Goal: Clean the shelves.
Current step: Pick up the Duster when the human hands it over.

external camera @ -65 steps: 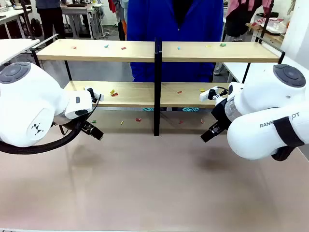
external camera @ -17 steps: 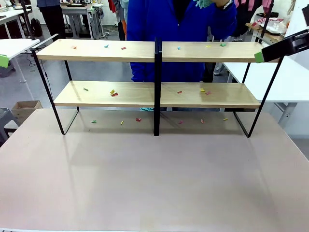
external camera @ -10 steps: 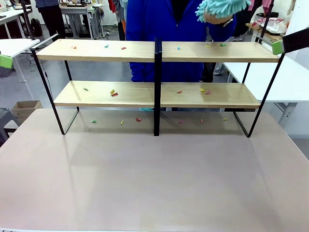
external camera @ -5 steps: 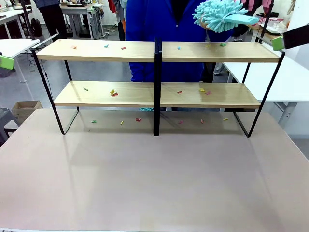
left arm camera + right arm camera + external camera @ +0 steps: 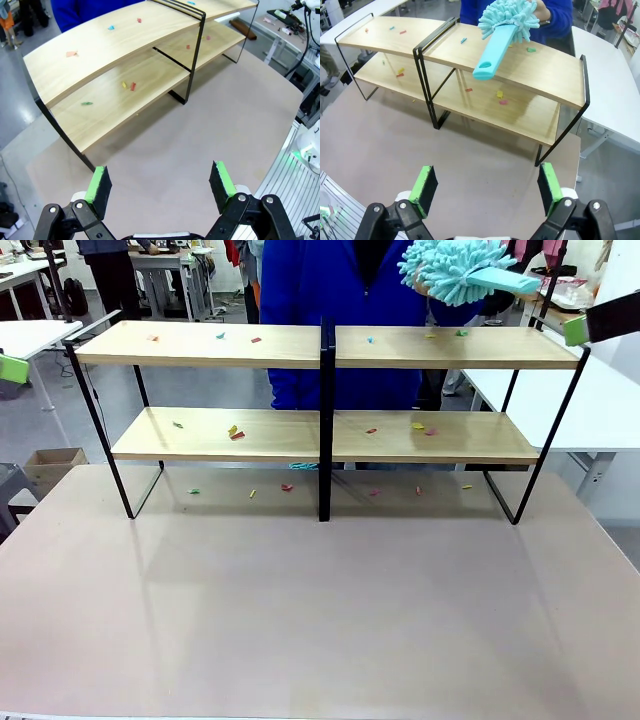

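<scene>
Duster on offer, both end effectors empty; the handover is the weak point.
The shelves (image 5: 200,344) stand along the far edge of the counter (image 5: 320,620), with coloured scraps (image 5: 236,431) on both boards. The person (image 5: 340,280) holds a teal duster (image 5: 507,22) above the right half of the top board, handle aimed my way. My right end effector (image 5: 487,187) and left end effector (image 5: 160,185) hang high, fingers spread wide, tilted down at the shelves. My worry: if I reach off-line I miss the slim handle or clip the black frame, and the duster drops.
</scene>
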Tool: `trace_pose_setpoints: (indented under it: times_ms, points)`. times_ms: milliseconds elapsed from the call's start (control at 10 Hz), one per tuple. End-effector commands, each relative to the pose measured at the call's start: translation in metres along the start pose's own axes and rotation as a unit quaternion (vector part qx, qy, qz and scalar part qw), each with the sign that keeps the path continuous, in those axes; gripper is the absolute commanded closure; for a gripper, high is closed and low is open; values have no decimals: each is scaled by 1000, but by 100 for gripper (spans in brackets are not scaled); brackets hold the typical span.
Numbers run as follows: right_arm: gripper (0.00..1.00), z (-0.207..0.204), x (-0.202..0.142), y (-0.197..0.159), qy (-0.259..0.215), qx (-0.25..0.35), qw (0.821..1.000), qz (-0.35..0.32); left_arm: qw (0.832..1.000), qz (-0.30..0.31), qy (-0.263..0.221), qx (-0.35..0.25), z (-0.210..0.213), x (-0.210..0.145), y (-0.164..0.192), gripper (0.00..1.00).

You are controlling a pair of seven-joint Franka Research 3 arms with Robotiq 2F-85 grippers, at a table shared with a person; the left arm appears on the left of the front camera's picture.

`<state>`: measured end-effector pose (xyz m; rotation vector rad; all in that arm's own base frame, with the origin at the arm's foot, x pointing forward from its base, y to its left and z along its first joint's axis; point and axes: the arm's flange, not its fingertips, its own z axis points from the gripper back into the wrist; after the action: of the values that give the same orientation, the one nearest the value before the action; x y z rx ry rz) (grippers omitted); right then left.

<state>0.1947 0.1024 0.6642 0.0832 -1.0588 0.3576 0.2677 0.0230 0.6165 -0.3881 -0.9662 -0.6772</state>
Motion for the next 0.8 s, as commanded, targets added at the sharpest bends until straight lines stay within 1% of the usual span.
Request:
trace_pose_setpoints:
  times_ms: [0, 300, 400, 500, 600, 700]
  points:
    - [0, 0, 0, 0, 1, 1, 1000, -1, 1000, -4, -2, -2, 0, 1, 0, 0]
    - [0, 0, 0, 0, 0, 0, 1000, 0, 1000, -4, -2, -2, 0, 1, 0, 0]
    - [0, -15, 23, -25, 153, 41, 980, -117, 1000, -4, -2, -2, 0, 1, 0, 0]
    - [0, -24, 47, -40, 165, 189, 950, -185, 1000, -4, -2, -2, 0, 1, 0, 0]
    - [0, -22, 68, -53, 152, 273, 913, -262, 1000, -4, -2, -2, 0, 1, 0, 0]
    - [0, -9, 77, -62, 140, 293, 900, -292, 1000, -4, -2, -2, 0, 1, 0, 0]
